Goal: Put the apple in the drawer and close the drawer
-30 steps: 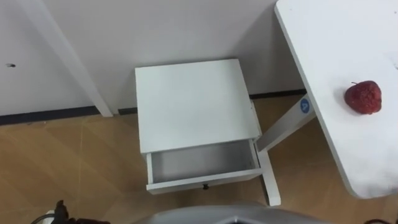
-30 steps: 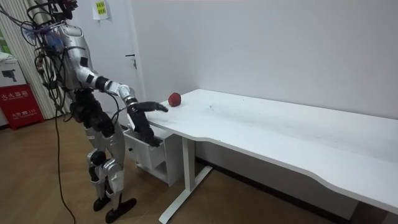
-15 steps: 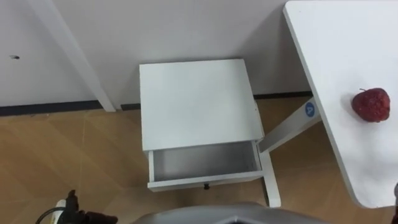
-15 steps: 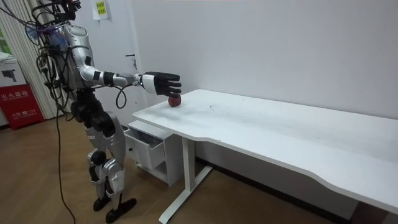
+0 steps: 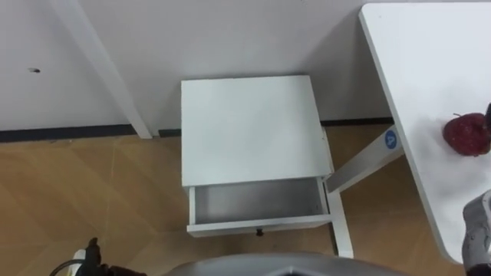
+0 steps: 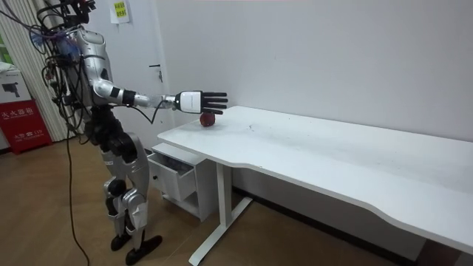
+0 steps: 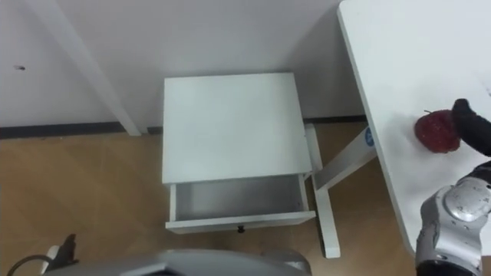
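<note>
A red apple (image 5: 466, 133) lies on the white table (image 5: 430, 61) near its left end. My right hand (image 6: 201, 100) is stretched out level just above and beside the apple (image 6: 208, 118), with straight fingers and nothing in it. Its dark fingertips (image 7: 466, 116) show right next to the apple (image 7: 435, 130). Below the table's end stands a white bedside cabinet (image 5: 249, 126). Its drawer (image 5: 257, 203) is pulled out and empty. My left hand (image 5: 90, 257) is a dark shape at the lower left edge.
The cabinet stands against a white wall, beside the table's leg (image 5: 360, 165). A white door frame (image 5: 100, 69) runs down to the wooden floor (image 5: 84, 192) at the left. I stand upright in front of the drawer.
My right arm has risen from beside the drawer and reached forward over the table's end to the apple. The head camera has shifted a little.
</note>
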`<state>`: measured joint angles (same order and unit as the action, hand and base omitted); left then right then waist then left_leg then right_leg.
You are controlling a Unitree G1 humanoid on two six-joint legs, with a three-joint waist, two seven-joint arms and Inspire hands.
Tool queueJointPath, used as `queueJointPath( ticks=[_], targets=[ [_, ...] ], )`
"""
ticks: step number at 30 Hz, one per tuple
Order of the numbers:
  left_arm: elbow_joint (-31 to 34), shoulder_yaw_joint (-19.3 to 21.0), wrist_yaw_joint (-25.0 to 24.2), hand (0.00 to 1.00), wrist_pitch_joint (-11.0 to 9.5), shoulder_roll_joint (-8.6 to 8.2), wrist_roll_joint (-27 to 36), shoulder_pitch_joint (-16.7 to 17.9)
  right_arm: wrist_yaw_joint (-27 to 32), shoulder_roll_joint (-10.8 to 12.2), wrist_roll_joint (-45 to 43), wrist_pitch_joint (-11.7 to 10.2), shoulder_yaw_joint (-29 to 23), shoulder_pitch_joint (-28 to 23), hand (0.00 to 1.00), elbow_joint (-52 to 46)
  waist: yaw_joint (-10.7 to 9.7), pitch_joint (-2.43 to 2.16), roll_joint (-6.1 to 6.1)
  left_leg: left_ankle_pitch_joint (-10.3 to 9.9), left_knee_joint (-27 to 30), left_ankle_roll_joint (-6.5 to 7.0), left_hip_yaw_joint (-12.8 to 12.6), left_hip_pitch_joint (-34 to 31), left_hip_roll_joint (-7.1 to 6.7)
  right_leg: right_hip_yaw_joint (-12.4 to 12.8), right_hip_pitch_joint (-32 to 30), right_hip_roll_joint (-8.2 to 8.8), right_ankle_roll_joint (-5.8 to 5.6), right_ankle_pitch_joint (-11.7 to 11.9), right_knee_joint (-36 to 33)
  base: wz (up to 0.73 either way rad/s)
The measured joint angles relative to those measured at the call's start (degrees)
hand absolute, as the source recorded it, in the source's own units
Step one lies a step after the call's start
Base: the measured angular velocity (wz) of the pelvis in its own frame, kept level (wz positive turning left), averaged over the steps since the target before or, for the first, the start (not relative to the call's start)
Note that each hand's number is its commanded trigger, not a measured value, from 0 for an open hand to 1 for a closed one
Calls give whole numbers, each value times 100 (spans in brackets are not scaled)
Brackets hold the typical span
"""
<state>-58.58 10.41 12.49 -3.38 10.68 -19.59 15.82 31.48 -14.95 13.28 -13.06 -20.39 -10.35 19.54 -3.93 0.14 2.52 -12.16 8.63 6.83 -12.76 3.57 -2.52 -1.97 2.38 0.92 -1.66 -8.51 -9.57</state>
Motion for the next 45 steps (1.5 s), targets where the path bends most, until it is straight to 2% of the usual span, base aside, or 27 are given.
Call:
queueJointPath(
  ticks=[5, 14, 28, 31, 38, 42, 43, 44, 45],
  targets=[
    [-7, -73, 111, 0, 8, 1, -4, 27, -79, 0, -1, 25, 200, -127, 0, 61, 100, 15, 21, -1, -15, 0, -84, 11, 0, 20, -21, 2, 0, 0, 3, -9],
    [-10, -348, 206, 0, 12, 15, 41, -37, -375, 1, -27, 25, 580, -239, 0, 246, 105, 10, -15, -1, -15, 0, -91, 4, 1, 12, -28, 0, 0, 1, 5, 0],
    [-4, -388, 196, 0, -147, 15, 90, -53, -666, 2, -239, 16, 580, -256, 0, 286, 98, 5, -29, -1, -19, 0, -86, 8, 2, 6, 3, 1, 0, 1, 4, 0],
    [-4, -387, 196, 0, -155, 16, 101, -49, -738, 3, -280, 14, 580, -279, 0, 507, 96, -14, -9, -1, -8, 0, -65, 31, 2, 1, 59, 19, 0, 0, 23, 5],
    [-5, -389, 202, 0, -154, 39, 114, 2, -941, 2, -494, 11, 580, -277, 0, 673, 103, -23, 6, -1, 3, -1, -63, 28, -5, -3, 64, 41, 0, 0, 85, 0],
    [-7, -390, 200, 0, -154, 130, 105, 34, -1045, -11, -699, -149, 573, -217, 0, 1012, 100, -19, 43, -1, 9, -2, -55, 30, -5, -69, 72, 52, 0, 1, 87, 0],
    [-10, -387, 199, 0, -154, 145, 105, 51, -1075, -27, -728, -178, 573, -176, 12, 1103, 105, -18, 58, -1, 10, -2, -55, 29, -6, -65, 72, 52, 0, 1, 84, 0],
    [-13, -385, 194, 0, -153, 170, 105, 60, -1129, -65, -773, -186, 572, -113, 41, 1226, 110, -10, 80, -1, 12, -2, -55, 25, -8, -65, 70, 54, 0, 1, 82, 0],
    [-12, -385, 185, 0, -153, 185, 103, 59, -1182, -107, -845, -181, 573, -70, 56, 1328, 112, -11, 115, -1, 13, -1, -55, 22, -12, -65, 63, 58, 0, 1, 81, 0]
  ],
)
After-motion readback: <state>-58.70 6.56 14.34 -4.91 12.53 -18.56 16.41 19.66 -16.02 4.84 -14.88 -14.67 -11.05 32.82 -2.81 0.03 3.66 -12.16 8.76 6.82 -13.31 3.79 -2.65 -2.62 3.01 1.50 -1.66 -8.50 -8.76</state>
